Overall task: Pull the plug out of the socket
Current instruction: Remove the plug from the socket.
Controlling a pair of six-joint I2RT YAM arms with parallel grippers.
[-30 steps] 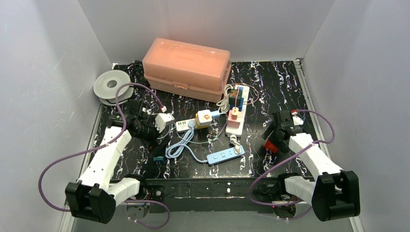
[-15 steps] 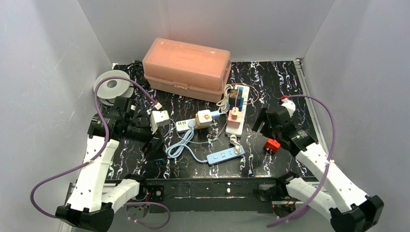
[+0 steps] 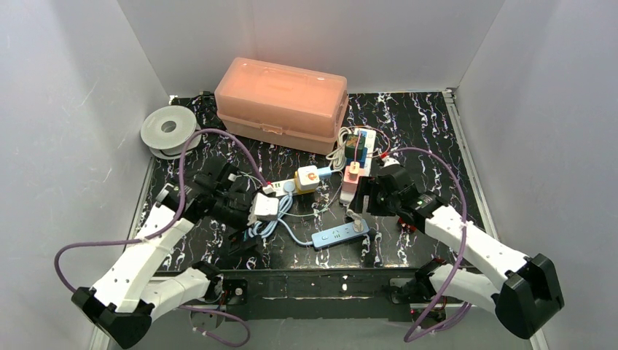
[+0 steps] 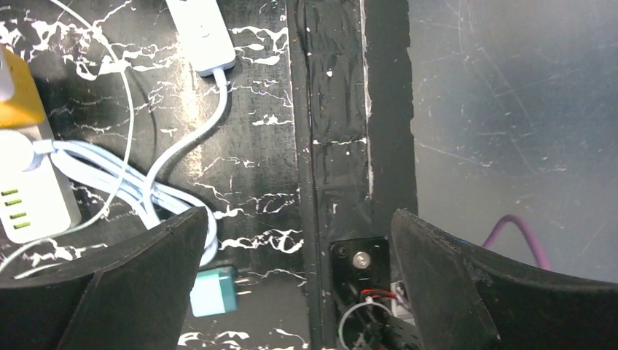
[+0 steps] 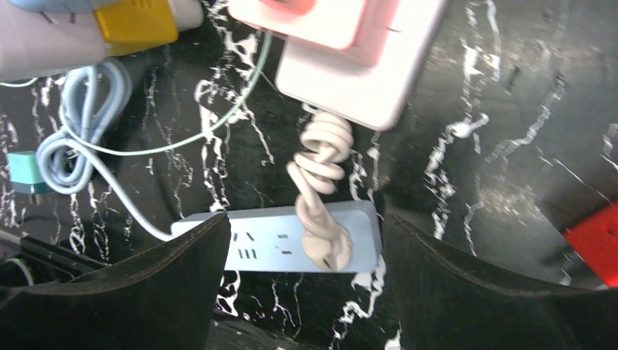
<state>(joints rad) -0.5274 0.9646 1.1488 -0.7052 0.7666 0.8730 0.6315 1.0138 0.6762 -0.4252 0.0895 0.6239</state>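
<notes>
Plug (image 5: 326,250) sits in the blue socket strip (image 5: 255,248), not pulled yet. My right gripper (image 5: 306,219) hangs wide open over it; my left gripper (image 4: 299,215) is open too.

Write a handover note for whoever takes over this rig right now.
Left gripper: open, empty, over the black near table edge.
Right gripper: open, empty, above the beige round plug with coiled cord.
Plug sits in the end socket of the light-blue plastic power strip.
Done: nothing pulled yet.
To do: close on the plug, pull it out, probably steadying the strip.
</notes>
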